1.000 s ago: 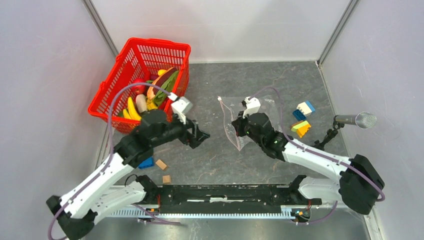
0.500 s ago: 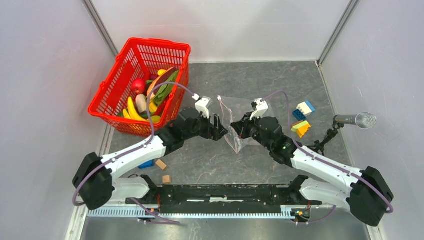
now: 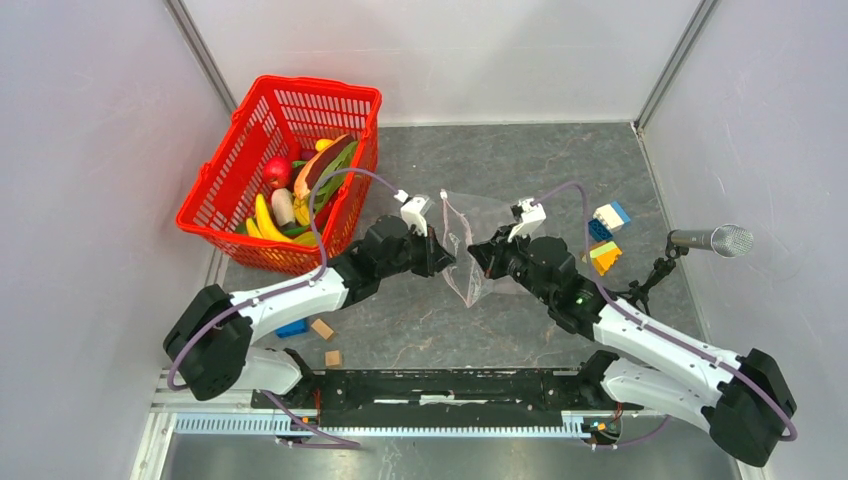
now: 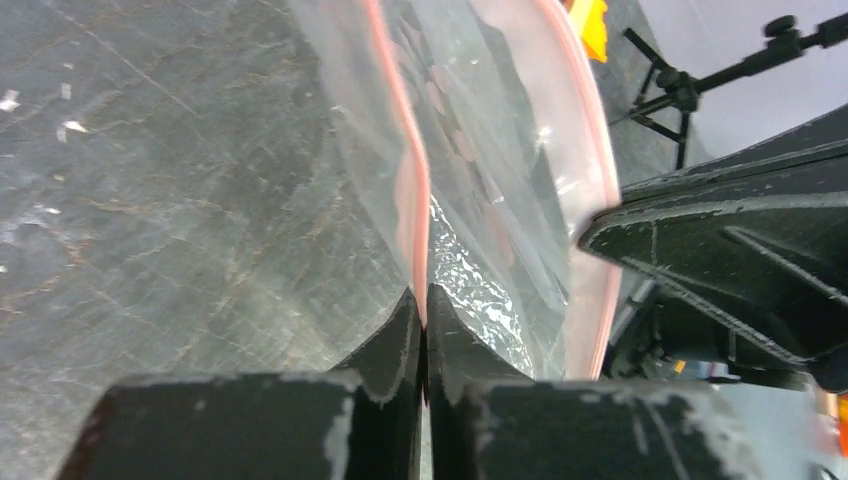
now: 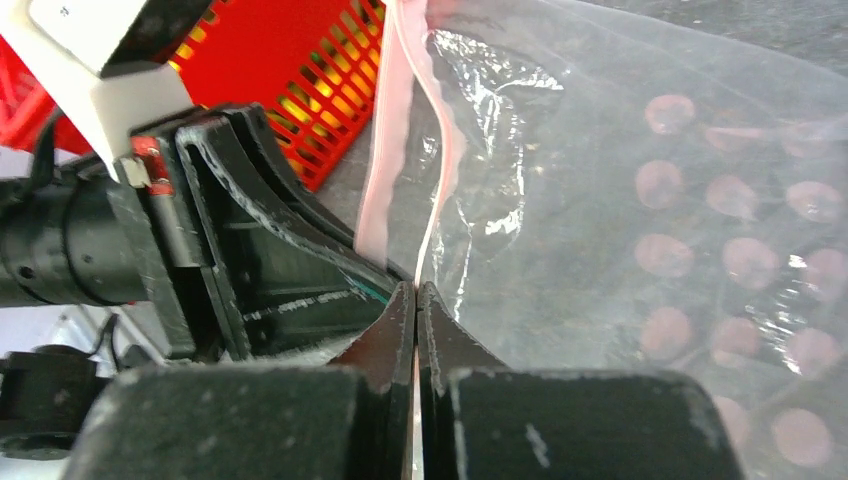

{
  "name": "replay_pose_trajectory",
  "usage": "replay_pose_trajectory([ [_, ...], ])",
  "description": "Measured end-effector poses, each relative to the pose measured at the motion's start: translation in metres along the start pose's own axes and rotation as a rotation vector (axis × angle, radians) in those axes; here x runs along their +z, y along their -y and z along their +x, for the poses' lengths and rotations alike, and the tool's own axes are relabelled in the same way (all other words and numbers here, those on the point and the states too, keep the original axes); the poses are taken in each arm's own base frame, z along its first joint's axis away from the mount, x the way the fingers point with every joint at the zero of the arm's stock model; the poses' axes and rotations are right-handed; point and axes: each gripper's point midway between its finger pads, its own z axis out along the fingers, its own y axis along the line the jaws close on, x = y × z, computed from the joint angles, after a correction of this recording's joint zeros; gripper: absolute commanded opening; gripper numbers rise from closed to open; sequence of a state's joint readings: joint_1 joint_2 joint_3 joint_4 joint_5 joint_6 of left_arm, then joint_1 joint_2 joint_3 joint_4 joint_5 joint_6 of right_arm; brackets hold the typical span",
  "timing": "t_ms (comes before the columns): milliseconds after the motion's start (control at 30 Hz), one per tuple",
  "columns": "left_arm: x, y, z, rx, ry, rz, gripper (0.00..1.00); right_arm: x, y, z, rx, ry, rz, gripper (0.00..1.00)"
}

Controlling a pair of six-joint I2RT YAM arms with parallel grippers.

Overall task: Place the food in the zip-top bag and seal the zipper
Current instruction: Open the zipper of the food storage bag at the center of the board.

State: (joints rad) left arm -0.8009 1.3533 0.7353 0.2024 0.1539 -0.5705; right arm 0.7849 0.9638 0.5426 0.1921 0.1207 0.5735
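Left wrist view: left fingers [image 4: 392, 342] clamp one zipper [image 4: 412, 200] lip; right fingers [image 5: 390, 332] clamp the other.

A fixed camera looks steeply down from high over the near edge of the table [image 3: 560, 160], far enough back to take in all of it. The left claw [image 3: 443, 262] and right claw [image 3: 480, 262] meet mid-frame.

The left wrist camera sits just behind its own claw, looking along the fingers, very close to the clear bag [image 4: 480, 130] ahead. The right wrist camera sits the same way behind its claw, facing the opposite direction.

Both wrist views share the bag's pink strip [image 5: 385, 150], with the other claw just beyond it.
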Motion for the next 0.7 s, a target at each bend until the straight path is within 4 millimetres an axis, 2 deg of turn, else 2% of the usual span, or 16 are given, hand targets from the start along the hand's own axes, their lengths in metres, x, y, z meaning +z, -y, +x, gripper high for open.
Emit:
replay_pose_trajectory([
  [67, 0.0, -0.005, 0.0, 0.0, 0.003, -0.028, 0.02, -0.002, 0.006, 0.0, -0.032, -0.016, 0.035, 0.0],
  [133, -0.001, -0.019, 0.004, 0.008, -0.007, -0.098, 0.02, -0.005, 0.016, -0.002, -0.079, -0.042, 0.097, 0.0],
  [267, -0.01, -0.049, 0.011, 0.047, -0.05, -0.259, 0.02, -0.02, 0.03, -0.019, -0.186, -0.086, 0.212, 0.0],
  [367, -0.014, -0.057, 0.007, 0.058, -0.054, -0.323, 0.02, -0.031, 0.031, -0.03, -0.222, -0.098, 0.237, 0.0],
  [467, -0.011, -0.055, 0.001, 0.068, -0.06, -0.334, 0.03, -0.037, 0.028, -0.039, -0.241, -0.101, 0.238, 0.0],
  [500, -0.01, -0.054, -0.002, 0.07, -0.062, -0.332, 0.08, -0.038, 0.027, -0.04, -0.245, -0.103, 0.239, 0.0],
  [600, -0.008, -0.05, -0.005, 0.08, -0.066, -0.319, 0.43, -0.037, 0.027, -0.034, -0.251, -0.123, 0.24, 0.0],
  [667, -0.008, -0.046, -0.004, 0.088, -0.079, -0.3, 0.61, -0.035, 0.028, -0.031, -0.248, -0.131, 0.247, 0.0],
  [700, -0.008, -0.045, -0.003, 0.094, -0.084, -0.292, 0.66, -0.034, 0.029, -0.029, -0.242, -0.13, 0.254, 0.0],
])
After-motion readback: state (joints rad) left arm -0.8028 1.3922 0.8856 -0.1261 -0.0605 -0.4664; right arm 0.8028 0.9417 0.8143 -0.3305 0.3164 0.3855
